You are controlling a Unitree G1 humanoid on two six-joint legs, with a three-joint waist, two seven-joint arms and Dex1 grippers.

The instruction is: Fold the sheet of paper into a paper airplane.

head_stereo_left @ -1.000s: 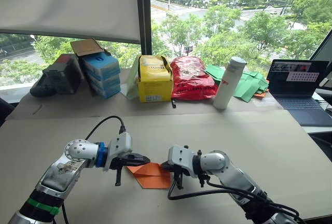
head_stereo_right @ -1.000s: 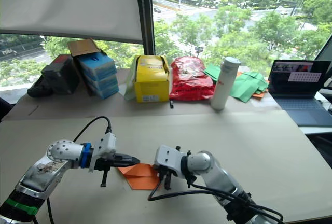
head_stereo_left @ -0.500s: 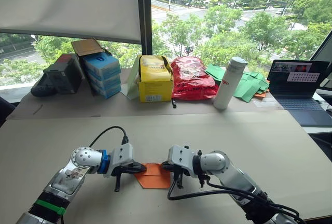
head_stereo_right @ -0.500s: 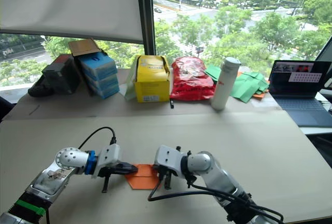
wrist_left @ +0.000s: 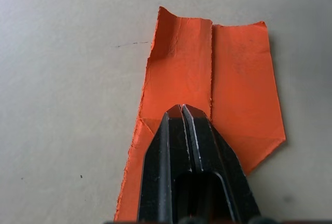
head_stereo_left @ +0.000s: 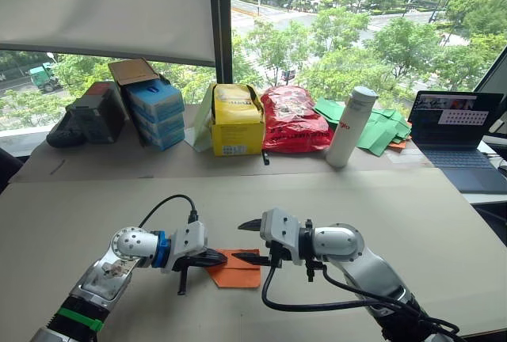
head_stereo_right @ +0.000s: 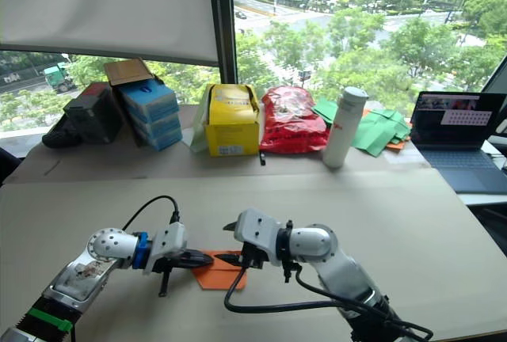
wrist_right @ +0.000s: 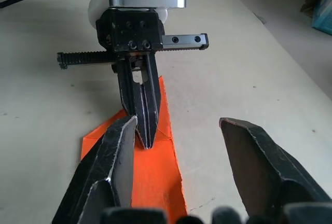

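Note:
The sheet of paper [head_stereo_left: 238, 273] is bright orange and lies flat and creased on the table, between my two grippers. My left gripper [head_stereo_left: 222, 259] is shut, and its joined fingertips rest on top of the paper's left part [wrist_left: 238, 79]. No paper shows between the fingers. My right gripper [head_stereo_left: 245, 241] hovers open just above the paper's right side and points toward the left gripper. One finger is up and one is low, near the paper. In the right wrist view the left gripper [wrist_right: 146, 140] stands tip-down on the orange sheet [wrist_right: 155, 180], between my open right fingers [wrist_right: 116, 167].
Along the back of the table [head_stereo_left: 412, 223] stand a black item [head_stereo_left: 79, 120], blue boxes [head_stereo_left: 154, 112], a yellow box [head_stereo_left: 236, 120], a red bag [head_stereo_left: 291, 120], a white bottle [head_stereo_left: 350, 127], green paper pieces [head_stereo_left: 380, 130] and a laptop [head_stereo_left: 455, 132].
The left gripper came down from holding a raised flap, and the paper now lies flat. The right gripper lifted off the paper's right edge and opened.

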